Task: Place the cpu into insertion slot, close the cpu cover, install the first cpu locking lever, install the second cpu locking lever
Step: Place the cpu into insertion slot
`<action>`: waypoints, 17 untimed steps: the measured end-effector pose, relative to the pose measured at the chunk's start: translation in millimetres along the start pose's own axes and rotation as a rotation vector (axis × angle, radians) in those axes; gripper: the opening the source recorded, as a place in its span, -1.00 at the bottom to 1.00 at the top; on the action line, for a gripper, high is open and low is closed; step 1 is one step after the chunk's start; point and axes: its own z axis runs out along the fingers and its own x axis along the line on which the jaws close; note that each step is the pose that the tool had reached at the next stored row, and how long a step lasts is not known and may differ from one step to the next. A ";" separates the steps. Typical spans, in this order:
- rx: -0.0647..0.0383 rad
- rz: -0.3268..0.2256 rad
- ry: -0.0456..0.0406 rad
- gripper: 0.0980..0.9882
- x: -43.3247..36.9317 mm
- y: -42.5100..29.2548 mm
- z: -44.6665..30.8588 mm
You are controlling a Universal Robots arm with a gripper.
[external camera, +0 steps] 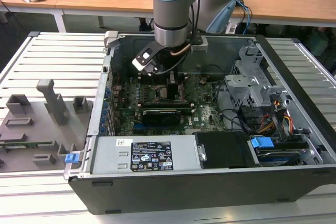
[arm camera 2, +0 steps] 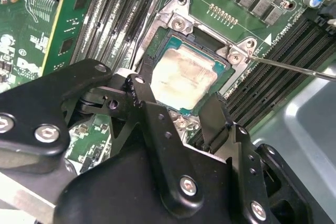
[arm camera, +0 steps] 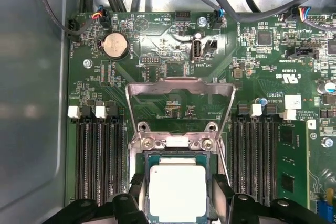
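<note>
Exterior view first: your arm (external camera: 170, 9) reaches down into the open computer case (external camera: 294, 77), and your gripper (external camera: 170, 85) sits low over the green circuit board (external camera: 202, 103) in the middle of it. Both wrist views give you the closer picture. The cpu (arm camera: 177, 190) lies flat in the insertion slot (arm camera: 178, 153), silver-grey top upward, with the slot's dark rim showing just past its far edge. Your gripper (arm camera: 178, 182) straddles the chip, with its fingers (arm camera: 137, 184) spread to roughly the chip's width, one on each side. They seem to stand just off its edges rather than pressing on them, though the angle makes that hard to judge. The cpu cover (arm camera: 181, 86) is still swung up on its hinge, standing clear of the chip, so you see board through its cut-out middle. In the second wrist view a thin metal rod (arm camera 2: 294, 69) runs away from the slot's corner, beside the long memory slots (arm camera 2: 278, 56).
</note>
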 end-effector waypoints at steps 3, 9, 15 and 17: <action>0.005 0.000 0.0000 -0.02 0.1 0.8 -2.9; 0.020 0.000 -0.0007 -0.56 0.1 4.0 -4.4; 0.022 0.000 -0.0012 -0.98 0.1 4.4 -7.7; 0.022 0.000 -0.0012 -0.98 0.2 4.5 -9.4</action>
